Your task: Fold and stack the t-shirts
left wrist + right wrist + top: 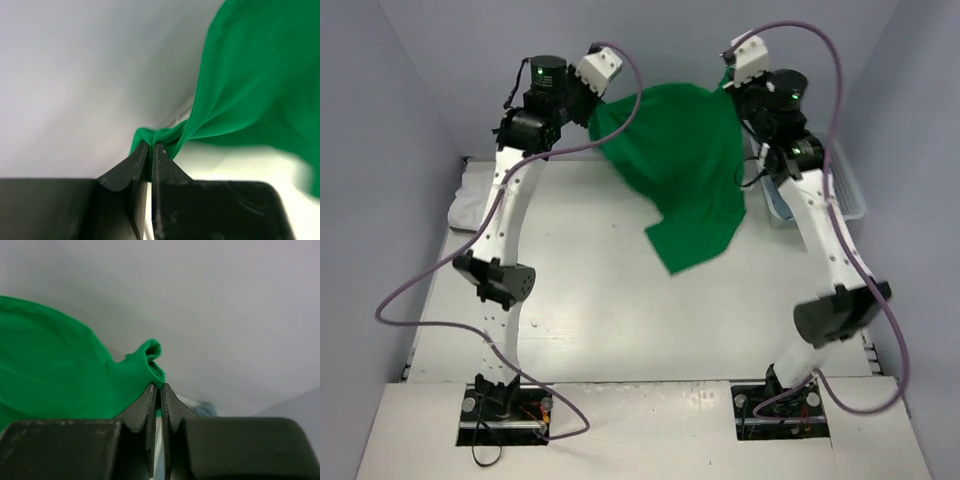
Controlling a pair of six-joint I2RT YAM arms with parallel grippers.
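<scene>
Bright green cloth, one piece: we count a single bright green t-shirt (680,150) off the table (600,300), stretched in the air between the two arms at the far end. Its lower part hangs down in a loose point toward the table's middle.

Grippers, two, both occupied. The left gripper (596,116) pinches the shirt's left upper edge. In the left wrist view its fingers (141,159) stand nearly together, with a twisted bunch of the shirt (250,90) nipped at the tips (151,146). The right gripper (729,82) has the opposite upper edge. The right wrist view shows its tips (159,386) clamped narrow on a small fold of the same cloth (45,355).

Other cloth, two pieces. One white cloth (470,200) lies folded flat at the table's far-left edge. One bluish cloth (778,205) shows at the far right, partly hidden behind the right arm; we cannot tell its shape.

Baskets, one: a white lattice basket (848,185) sits at the far-right edge, with the bluish cloth inside it.
</scene>
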